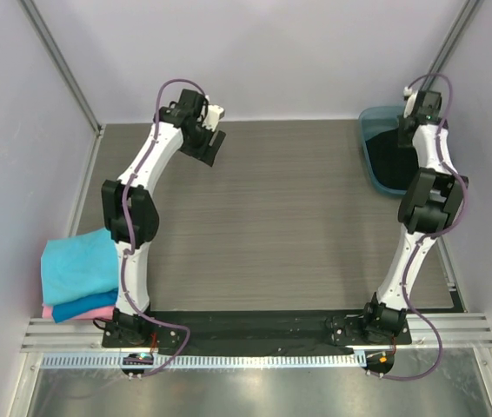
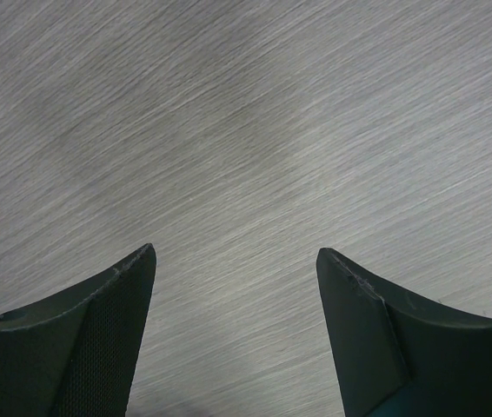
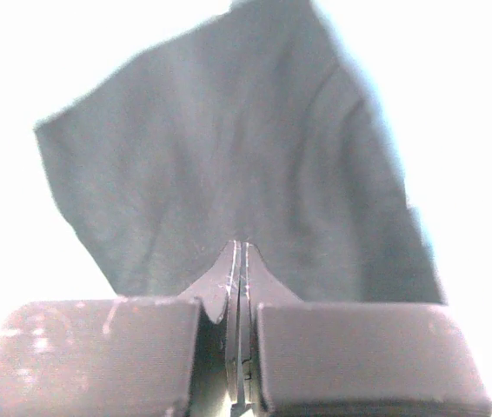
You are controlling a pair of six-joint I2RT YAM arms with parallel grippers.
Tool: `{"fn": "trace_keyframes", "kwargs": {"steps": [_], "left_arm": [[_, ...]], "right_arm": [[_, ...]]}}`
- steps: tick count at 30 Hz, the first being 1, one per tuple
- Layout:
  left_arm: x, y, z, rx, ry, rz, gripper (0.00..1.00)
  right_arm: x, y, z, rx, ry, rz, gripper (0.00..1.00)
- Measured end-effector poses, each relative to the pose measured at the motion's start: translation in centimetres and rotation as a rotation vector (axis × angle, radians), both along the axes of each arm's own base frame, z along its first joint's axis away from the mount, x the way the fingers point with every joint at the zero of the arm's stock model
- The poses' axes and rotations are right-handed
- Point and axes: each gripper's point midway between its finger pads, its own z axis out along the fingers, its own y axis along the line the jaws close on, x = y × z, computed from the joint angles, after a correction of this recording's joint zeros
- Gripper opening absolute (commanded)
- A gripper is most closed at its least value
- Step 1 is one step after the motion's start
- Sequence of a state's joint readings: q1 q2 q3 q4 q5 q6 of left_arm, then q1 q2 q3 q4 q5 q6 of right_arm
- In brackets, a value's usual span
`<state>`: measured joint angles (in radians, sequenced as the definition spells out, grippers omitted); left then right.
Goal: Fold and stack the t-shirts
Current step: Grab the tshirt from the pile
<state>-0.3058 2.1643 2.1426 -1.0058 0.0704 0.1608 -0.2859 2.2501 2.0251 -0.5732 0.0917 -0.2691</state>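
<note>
A stack of folded t-shirts (image 1: 76, 265) lies at the left edge of the wood-grain table (image 1: 289, 217), turquoise on top with blue and pink edges showing beneath, just beside the left arm's lower link

The left arm rises from its base at the near edge, bends at the elbow above the stack and stretches toward the far left of the table. The left gripper (image 1: 215, 146) hangs there above the surface, angled toward the middle. In its wrist view the left gripper (image 2: 236, 252) stands wide, both dark fingers (image 2: 98, 330) spread well apart with only bare table (image 2: 229, 104) between them, holding nothing

The middle of the table carries nothing that crosses either arm's reach

The right arm climbs from its base, folds at a dark elbow joint and extends to the far right corner, its wrist directly over a translucent teal tray (image 1: 375, 115). A dark t-shirt (image 1: 392, 161) fills the tray under the arm (the wrist and cable hide the fingers from above). In the right wrist view the right gripper (image 3: 239, 248) has its jaws pressed together with no gap, the tips empty above the dark t-shirt (image 3: 229, 156); creases in the cloth run toward the tips. The fabric spreads upward from the fingers against a washed-out bright background, so the tray walls cannot be made out there
</note>
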Motion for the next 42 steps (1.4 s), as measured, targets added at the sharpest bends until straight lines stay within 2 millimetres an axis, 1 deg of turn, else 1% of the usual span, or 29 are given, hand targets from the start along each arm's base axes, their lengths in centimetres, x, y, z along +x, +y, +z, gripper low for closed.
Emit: {"fn": "trace_keyframes", "kwargs": {"steps": [2,3,4,6,8,9,10,11,12,13,14,15,16,18,19,21,23,24,26,27,28,29,30,31,34,38,40,42], "left_arm": [[0.1,0.2,0.0,0.014,-0.006,0.004,0.76],[0.2,0.3,0.1,0.020,-0.011,0.006,0.76],[0.3,0.4,0.3,0.026,-0.018,0.010,0.76],[0.7,0.6,1.0,0.037,-0.043,0.019,0.76],[1.4,0.7,2.1,0.042,-0.079,0.028,0.76],[1.7,0.8,2.6,0.041,-0.097,0.032,0.76],[1.9,0.8,2.9,0.041,-0.108,0.035,0.76],[2.1,0.8,3.1,0.043,-0.118,0.038,0.77],[2.2,0.9,3.2,0.044,-0.122,0.041,0.77],[2.2,0.9,3.2,0.046,-0.122,0.042,0.78],[2.2,0.9,3.1,0.048,-0.121,0.044,0.79],[2.2,1.0,3.1,0.050,-0.122,0.045,0.79],[2.2,1.0,3.1,0.050,-0.122,0.045,0.79],[2.2,1.0,3.1,0.050,-0.122,0.045,0.80],[2.2,1.0,3.1,0.050,-0.120,0.045,0.80],[2.1,1.0,2.9,0.049,-0.114,0.042,0.80],[1.8,0.8,2.7,0.041,-0.103,0.035,0.80],[1.7,0.7,2.7,0.039,-0.097,0.032,0.80],[1.5,0.6,2.4,0.035,-0.085,0.027,0.80],[1.4,0.6,2.3,0.034,-0.080,0.025,0.80],[1.3,0.6,2.2,0.032,-0.075,0.023,0.80],[1.2,0.6,2.1,0.032,-0.070,0.021,0.80],[1.1,0.5,1.9,0.031,-0.064,0.020,0.80],[1.0,0.5,1.8,0.030,-0.060,0.019,0.80],[0.9,0.5,1.7,0.031,-0.056,0.018,0.81],[0.7,0.4,1.7,0.035,-0.051,0.015,0.81],[0.7,0.3,1.6,0.037,-0.050,0.012,0.81],[0.6,0.0,1.6,0.038,-0.050,0.005,0.81]], "right_arm": [[0.7,0.5,4.8,-0.016,-0.098,0.019,0.01],[0.9,0.8,7.9,-0.030,-0.163,0.031,0.01],[0.9,1.2,11.5,-0.046,-0.238,0.049,0.01],[0.2,2.5,18.4,-0.071,-0.378,0.087,0.01],[-1.1,4.3,25.2,-0.091,-0.524,0.136,0.01],[-1.6,5.0,27.4,-0.097,-0.574,0.159,0.01],[-2.5,6.2,30.4,-0.103,-0.642,0.195,0.01],[-3.2,7.0,32.2,-0.106,-0.683,0.219,0.07],[-3.9,7.9,33.9,-0.110,-0.723,0.247,0.18],[-4.3,8.6,34.7,-0.109,-0.744,0.266,0.30],[-4.6,9.1,35.1,-0.110,-0.755,0.277,0.44],[-4.5,9.3,34.9,-0.113,-0.756,0.282,0.44],[-4.3,9.3,34.1,-0.118,-0.737,0.277,0.46],[-3.1,8.1,30.7,-0.133,-0.662,0.231,0.49],[-2.4,7.3,28.7,-0.146,-0.614,0.201,0.50],[-0.7,4.9,22.8,-0.177,-0.474,0.126,0.53],[0.2,3.1,17.2,-0.195,-0.338,0.078,0.55],[0.2,2.1,13.7,-0.201,-0.251,0.053,0.55],[-0.6,0.7,8.3,-0.201,-0.108,0.020,0.55],[-1.3,0.0,6.2,-0.202,-0.048,0.004,0.55],[-2.0,-0.7,4.9,-0.204,-0.002,-0.013,0.55],[-2.5,-1.3,4.1,-0.208,0.029,-0.026,0.55],[-2.9,-1.9,3.8,-0.216,0.046,-0.040,0.55],[-3.2,-2.6,3.7,-0.227,0.055,-0.055,0.55],[-3.8,-4.7,4.4,-0.259,0.051,-0.105,0.54],[-4.4,-6.6,4.8,-0.283,0.053,-0.145,0.54],[-4.6,-7.3,4.6,-0.291,0.063,-0.159,0.54],[-4.7,-8.0,3.8,-0.295,0.079,-0.171,0.53]]}}
